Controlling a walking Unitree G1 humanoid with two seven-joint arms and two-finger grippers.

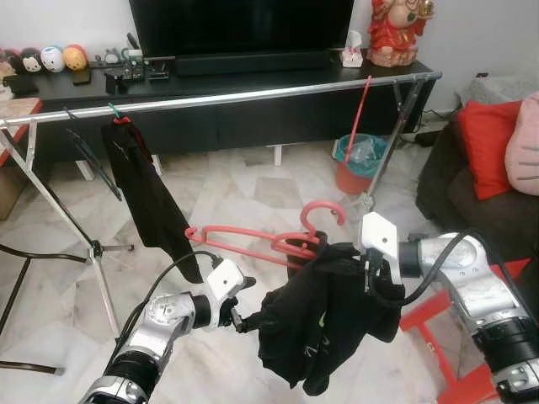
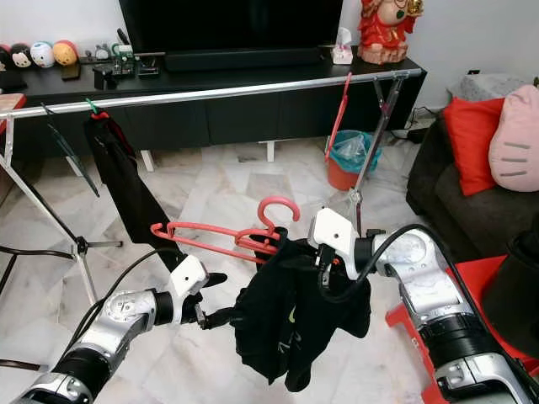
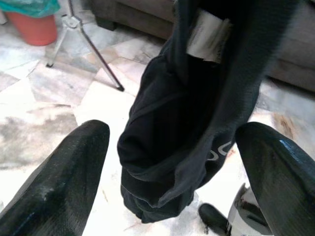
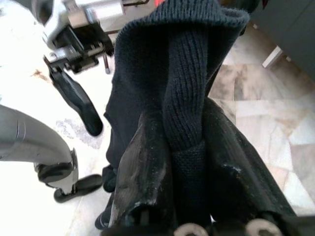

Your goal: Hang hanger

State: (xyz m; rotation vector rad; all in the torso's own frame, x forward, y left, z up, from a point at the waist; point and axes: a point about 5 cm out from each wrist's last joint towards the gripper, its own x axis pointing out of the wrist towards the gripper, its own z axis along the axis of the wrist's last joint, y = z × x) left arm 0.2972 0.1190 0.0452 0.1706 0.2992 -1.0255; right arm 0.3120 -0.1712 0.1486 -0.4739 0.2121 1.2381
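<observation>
Right gripper (image 4: pixel 172 196) fingers pinching black garment (image 1: pixel 324 316) | left gripper (image 3: pixel 172 167) fingers spread | pink hanger (image 1: pixel 253 238) partly hidden

Head stereo pair high up, facing forward and down over both arms toward rail (image 1: pixel 253 93) and TV stand (image 1: pixel 253 71). Right eye shifted slightly, same scene: black garment (image 1: pixel 324 316) on pink hanger (image 1: pixel 253 240) centre frame, floor, sofa (image 2: pixel 438 181) on right. Left wrist camera very close, looking along own fingers (image 3: pixel 59 182) at garment, bin (image 3: pixel 34 22) behind. Right wrist camera closer still, fabric pinched between fingers (image 4: pixel 142 182), left gripper (image 4: pixel 78 103) beyond. All four share garment.
</observation>
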